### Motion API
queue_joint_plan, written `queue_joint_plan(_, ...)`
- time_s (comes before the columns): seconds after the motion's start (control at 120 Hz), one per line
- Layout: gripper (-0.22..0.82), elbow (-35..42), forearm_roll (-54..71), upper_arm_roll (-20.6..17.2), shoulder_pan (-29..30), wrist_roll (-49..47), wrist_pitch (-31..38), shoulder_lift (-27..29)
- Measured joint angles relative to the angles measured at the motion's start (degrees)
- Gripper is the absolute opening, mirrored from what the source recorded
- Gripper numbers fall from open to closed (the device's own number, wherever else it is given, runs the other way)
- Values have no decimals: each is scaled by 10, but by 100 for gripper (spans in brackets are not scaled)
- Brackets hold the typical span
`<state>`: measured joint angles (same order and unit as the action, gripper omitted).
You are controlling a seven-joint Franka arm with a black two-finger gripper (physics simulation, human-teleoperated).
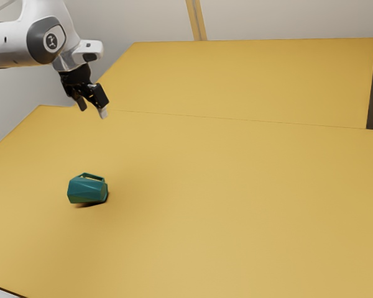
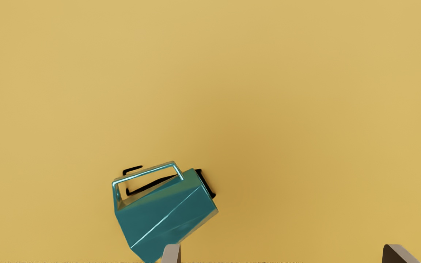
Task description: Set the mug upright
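My gripper (image 1: 93,112) is in the upper left of the exterior view, above the yellow table (image 1: 236,217) and well apart from it. Its two black fingers stand wide open, with a broad gap between their pale tips, and they have hold of nothing. In the wrist view, one fingertip covers a small part of the mug (image 1: 87,190), but in the exterior view the two are clearly apart, the mug being lower down. The other fingertip has only table behind it.

The mug is teal, with flat facets, and it lies on its side upon the table, at the left of the exterior view, somewhat below the middle. So it is not upright. Its angular handle (image 2: 144,171) is turned toward the top of the exterior view. Which end is the mouth, I cannot tell. Dark shadow touches the mug along its lower side.

Farther away, beyond a thin seam, a second yellow surface (image 1: 248,81) spreads across the upper part of the exterior view. Behind it there is a pale wall (image 1: 286,18), with a yellow vertical strip (image 1: 196,18) at the top, near the middle.
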<state>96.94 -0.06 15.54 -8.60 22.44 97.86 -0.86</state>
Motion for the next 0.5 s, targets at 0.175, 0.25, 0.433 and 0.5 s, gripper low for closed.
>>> queue_joint_plan(0.175, 60, 59, -4, 0, 5, -9, 16, 50)
queue_joint_plan(0.25, 60, 128, -6, 0, 47, -12, 39, 103)
queue_joint_plan(0.433, 60, 252, -54, 0, 160, -4, 106, 176)
queue_joint_plan(0.5, 60, 278, -111, -17, 208, 24, 136, 174)
